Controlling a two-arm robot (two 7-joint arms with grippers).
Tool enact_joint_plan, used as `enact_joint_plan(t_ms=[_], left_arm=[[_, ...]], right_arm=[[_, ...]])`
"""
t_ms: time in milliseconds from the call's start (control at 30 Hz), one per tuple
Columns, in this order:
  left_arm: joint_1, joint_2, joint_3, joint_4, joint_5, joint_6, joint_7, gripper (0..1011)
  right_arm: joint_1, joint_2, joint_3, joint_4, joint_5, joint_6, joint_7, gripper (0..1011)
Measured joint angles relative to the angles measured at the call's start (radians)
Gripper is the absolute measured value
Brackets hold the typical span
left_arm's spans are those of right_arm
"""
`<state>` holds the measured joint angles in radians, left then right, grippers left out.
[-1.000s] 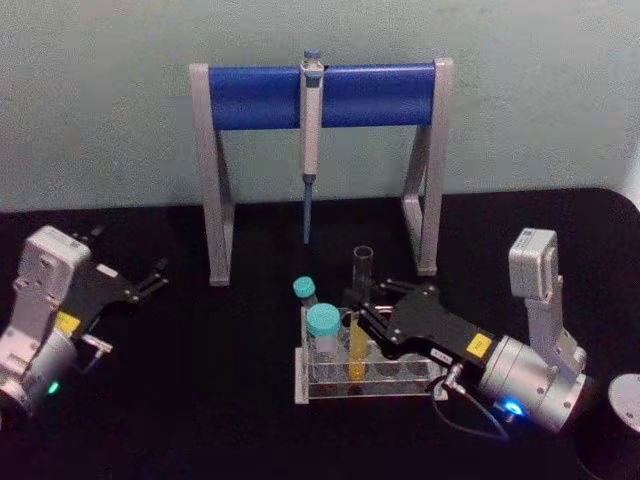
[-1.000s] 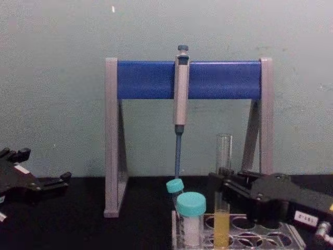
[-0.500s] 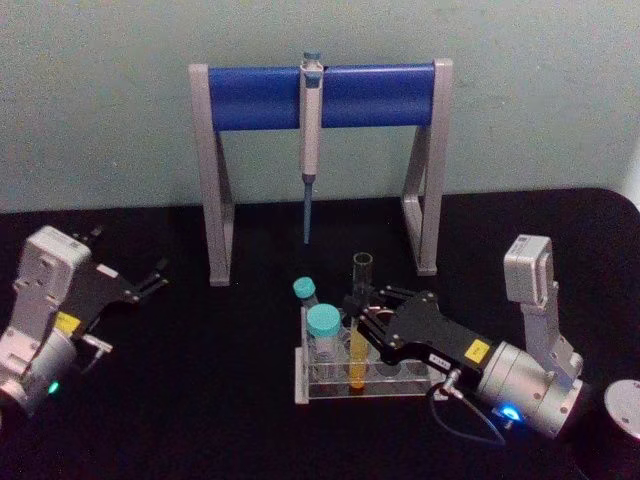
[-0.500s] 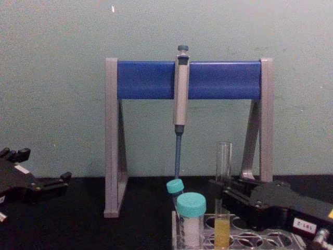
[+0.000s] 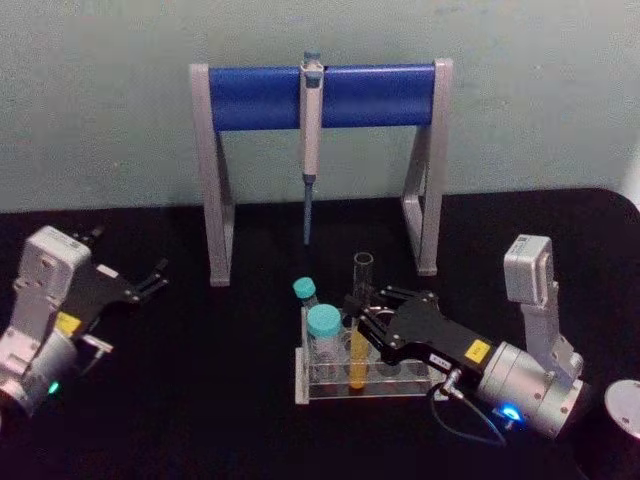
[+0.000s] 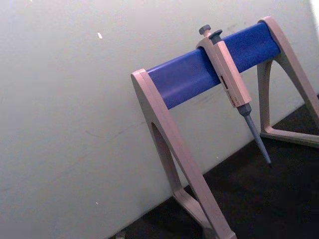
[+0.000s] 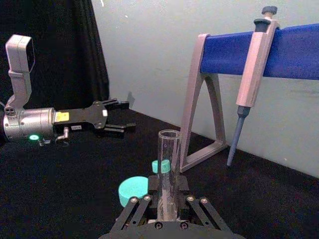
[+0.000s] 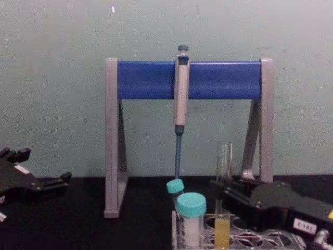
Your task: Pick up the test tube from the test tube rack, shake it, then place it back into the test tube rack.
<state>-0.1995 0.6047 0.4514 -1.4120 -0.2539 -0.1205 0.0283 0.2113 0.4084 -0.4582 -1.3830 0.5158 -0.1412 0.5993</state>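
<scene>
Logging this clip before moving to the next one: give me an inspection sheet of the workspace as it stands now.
Surface: black table, bare at front left.
Job's things: test tube, yellow liquid low down, upright in the test tube rack.
Clutter: two teal-capped tubes in the rack; pipette hanging on the grey-and-blue stand.
Grippers: right gripper shut on the test tube above the rack; left gripper open, parked at left.
Cables: thin cable looping by the right wrist.
Surroundings: plain pale wall.

Right hand [image 5: 358,318] reaches in low from the right, fingers closed; left hand [image 5: 150,280] rests parked, fingers apart.
</scene>
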Motion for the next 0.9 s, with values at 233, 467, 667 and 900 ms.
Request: enact_joint_plan(t_ms=[233, 467, 667, 900], left_arm=[[0.000, 0.000, 0.000, 0.000, 0.000, 0.000, 0.000, 1001], [0.000, 0.000, 0.000, 0.000, 0.000, 0.000, 0.000, 1001], [0.000, 0.000, 0.000, 0.000, 0.000, 0.000, 0.000, 1001], [0.000, 0.000, 0.000, 0.000, 0.000, 0.000, 0.000, 1001]], right_arm=[[-0.001, 0.000, 0.000, 0.001, -0.002, 0.002, 0.000, 424], [0.000, 0.000, 0.000, 0.001, -0.001, 0.002, 0.001, 668], [0.000, 0.000, 0.000, 0.001, -0.001, 0.001, 0.002, 839], [0.000, 0.000, 0.000, 0.000, 0.000, 0.001, 0.002, 1000]])
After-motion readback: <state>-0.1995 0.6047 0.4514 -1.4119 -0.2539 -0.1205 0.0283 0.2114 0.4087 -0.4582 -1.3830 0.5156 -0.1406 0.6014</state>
